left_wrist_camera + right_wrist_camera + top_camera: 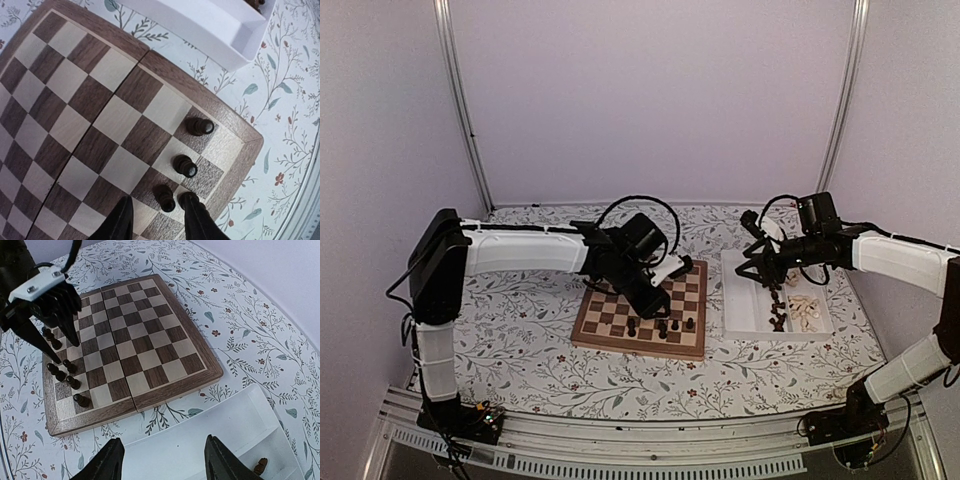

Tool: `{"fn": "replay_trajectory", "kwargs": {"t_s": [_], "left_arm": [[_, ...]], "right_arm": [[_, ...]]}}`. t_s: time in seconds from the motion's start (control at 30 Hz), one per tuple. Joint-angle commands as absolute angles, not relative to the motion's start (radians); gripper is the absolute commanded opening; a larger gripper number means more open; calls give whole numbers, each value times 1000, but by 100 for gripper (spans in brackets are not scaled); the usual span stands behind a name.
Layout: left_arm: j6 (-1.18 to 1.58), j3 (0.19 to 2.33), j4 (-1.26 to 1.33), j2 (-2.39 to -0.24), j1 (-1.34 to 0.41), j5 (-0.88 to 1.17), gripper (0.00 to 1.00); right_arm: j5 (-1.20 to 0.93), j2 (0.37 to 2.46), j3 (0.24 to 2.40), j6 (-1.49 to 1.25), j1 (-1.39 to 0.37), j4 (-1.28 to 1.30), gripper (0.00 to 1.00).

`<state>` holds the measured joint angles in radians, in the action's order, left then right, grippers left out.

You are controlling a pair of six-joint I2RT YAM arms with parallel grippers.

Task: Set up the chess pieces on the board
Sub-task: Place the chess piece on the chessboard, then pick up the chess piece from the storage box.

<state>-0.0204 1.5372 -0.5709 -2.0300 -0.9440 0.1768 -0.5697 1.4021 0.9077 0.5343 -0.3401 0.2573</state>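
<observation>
Left end effector (156, 212), fingers apart astride a dark pawn (164, 196), may topple it lifting off; right end effector (164, 442) hangs spread, empty.

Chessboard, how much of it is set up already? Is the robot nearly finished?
Not nearly. Done: only a few dark pieces stand along one edge of the board. In hand: nothing; the left pincer hangs open over that row, and the right pincer is open and empty over the white tray. Left: the cream pieces and more dark ones lie in that tray.
</observation>
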Motion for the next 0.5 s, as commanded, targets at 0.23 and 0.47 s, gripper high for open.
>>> {"fn": "replay_trajectory", "kwargs": {"t_s": [0.23,0.47], "left_arm": [[-3,1461,-426,-1850,-905,84,38],[47,1313,-243,-1671,-869,-31,40]], "right_arm": [[-474,1405,950,540,-329,310,56],[-213,1482,961,567,-326,465,39]]}}
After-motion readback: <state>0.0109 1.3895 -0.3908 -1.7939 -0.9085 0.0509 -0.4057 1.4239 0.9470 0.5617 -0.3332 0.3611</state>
